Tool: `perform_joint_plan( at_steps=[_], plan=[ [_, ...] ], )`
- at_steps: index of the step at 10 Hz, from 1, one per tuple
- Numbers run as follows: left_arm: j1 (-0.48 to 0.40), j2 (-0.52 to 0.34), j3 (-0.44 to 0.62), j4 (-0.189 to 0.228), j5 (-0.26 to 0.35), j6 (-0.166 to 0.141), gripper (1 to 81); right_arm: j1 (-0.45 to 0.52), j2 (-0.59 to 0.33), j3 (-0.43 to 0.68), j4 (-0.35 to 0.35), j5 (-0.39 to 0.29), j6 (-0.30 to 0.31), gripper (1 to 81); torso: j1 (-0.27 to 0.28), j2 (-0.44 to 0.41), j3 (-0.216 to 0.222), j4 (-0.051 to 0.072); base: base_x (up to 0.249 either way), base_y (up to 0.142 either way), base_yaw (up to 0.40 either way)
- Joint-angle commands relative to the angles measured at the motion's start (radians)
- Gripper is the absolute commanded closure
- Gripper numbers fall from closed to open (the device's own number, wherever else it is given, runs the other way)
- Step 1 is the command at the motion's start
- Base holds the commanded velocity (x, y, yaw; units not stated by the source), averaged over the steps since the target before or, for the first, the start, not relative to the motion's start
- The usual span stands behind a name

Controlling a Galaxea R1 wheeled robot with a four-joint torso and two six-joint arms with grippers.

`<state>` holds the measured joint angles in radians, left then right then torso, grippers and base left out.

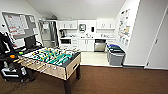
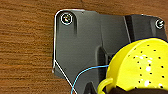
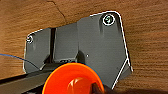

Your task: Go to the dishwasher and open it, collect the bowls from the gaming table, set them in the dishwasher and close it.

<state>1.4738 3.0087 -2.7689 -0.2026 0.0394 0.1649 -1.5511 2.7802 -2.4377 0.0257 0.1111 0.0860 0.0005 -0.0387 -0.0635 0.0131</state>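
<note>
A yellow plastic bowl with small holes (image 2: 140,67) is gripped by the left tool and an orange plastic bowl (image 3: 72,80) by the right, ready for the steel-fronted dishwasher (image 1: 100,45) seen far off, shut.

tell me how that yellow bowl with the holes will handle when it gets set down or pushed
The yellow perforated bowl looks like thin moulded plastic, so it is probably light and rigid rather than fragile. Its rounded wall suggests it may rock or tip if nudged. The loop handle at its rim could snag on a rack.
</note>
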Motion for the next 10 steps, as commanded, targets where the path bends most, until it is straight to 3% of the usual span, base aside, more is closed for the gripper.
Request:
perform_joint_plan(
  at_steps=[1,10],
  plan=[
    [-0.049,-0.010,-0.003,0.002,0.059,0.008,81.1,0.047,-0.017,0.005,-0.010,-0.047,-0.002,81.1,0.000,0.000,0.000,0.000,0.168,0.000,0.000],
    [-0.049,-0.007,-0.003,0.002,0.057,0.008,81.1,0.045,-0.015,0.003,-0.010,-0.047,-0.002,81.1,0.000,0.000,0.000,0.000,0.168,-0.009,0.000]
  ],
)
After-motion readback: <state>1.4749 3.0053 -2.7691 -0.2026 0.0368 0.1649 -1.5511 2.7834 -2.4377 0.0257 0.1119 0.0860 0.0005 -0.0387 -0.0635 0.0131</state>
